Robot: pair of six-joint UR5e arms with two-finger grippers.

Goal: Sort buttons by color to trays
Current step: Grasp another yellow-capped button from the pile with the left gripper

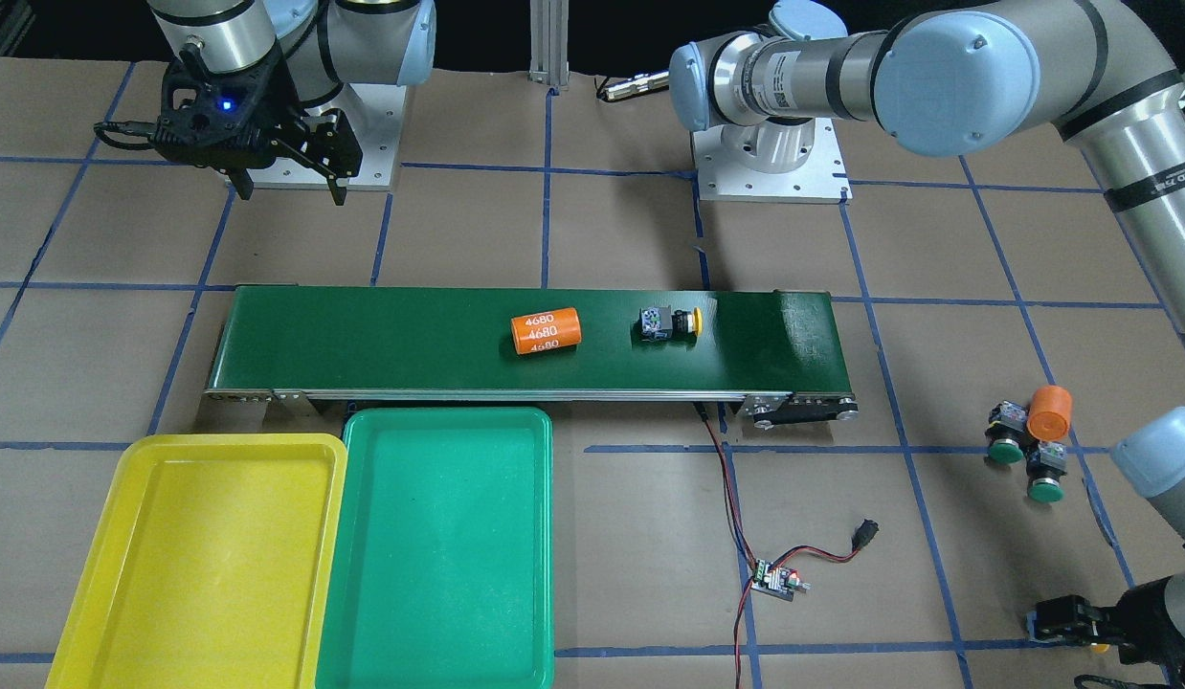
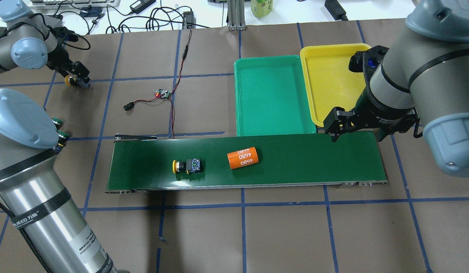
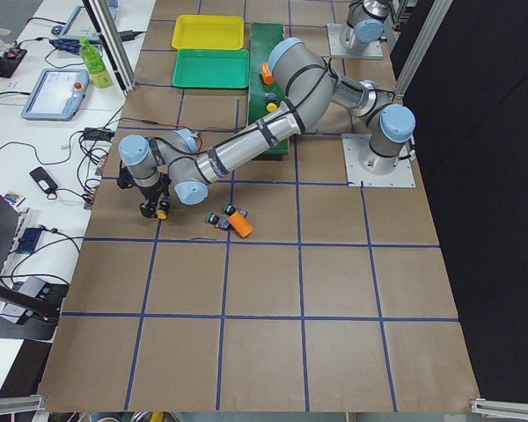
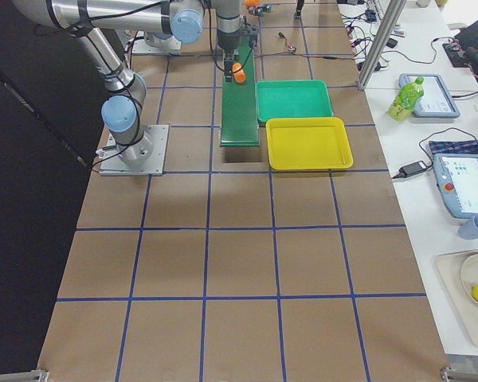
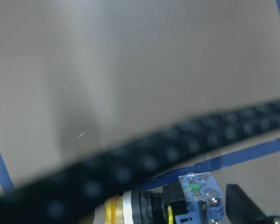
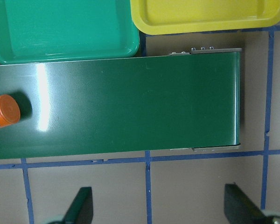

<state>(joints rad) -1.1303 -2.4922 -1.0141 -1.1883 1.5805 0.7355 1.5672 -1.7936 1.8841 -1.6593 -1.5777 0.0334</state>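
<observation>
Left gripper (image 2: 77, 79): at the far left corner of the table, well away from the conveyor belt (image 1: 363, 335). Its jaws stand wide around yellow button A (image 5: 177, 205). The left wrist view is blurred and partly blocked by a black cable, but the grip is not closed on the button body. Cannot tell whether the button is off the paper.

Right gripper (image 2: 357, 131): spread wide and holding nothing, above the belt's end next to the trays. Fingertips point down and only bare belt and paper lie beneath them.

Yellow button B (image 1: 669, 322): on its side on the belt, cap toward the robot's left, well apart from both grippers. An orange cylinder (image 1: 546, 330) printed 4680 lies on the belt between this button and the right gripper's end.

Green button C (image 1: 1006, 435) and green button D (image 1: 1045, 474): on the paper off the belt's left end, just beside a second orange cylinder (image 1: 1050, 412), near the left arm but apart from its gripper.

Yellow tray (image 1: 123, 478) and green tray (image 1: 449, 418): side by side, touching, on the far side of the belt. Neither holds a button.
</observation>
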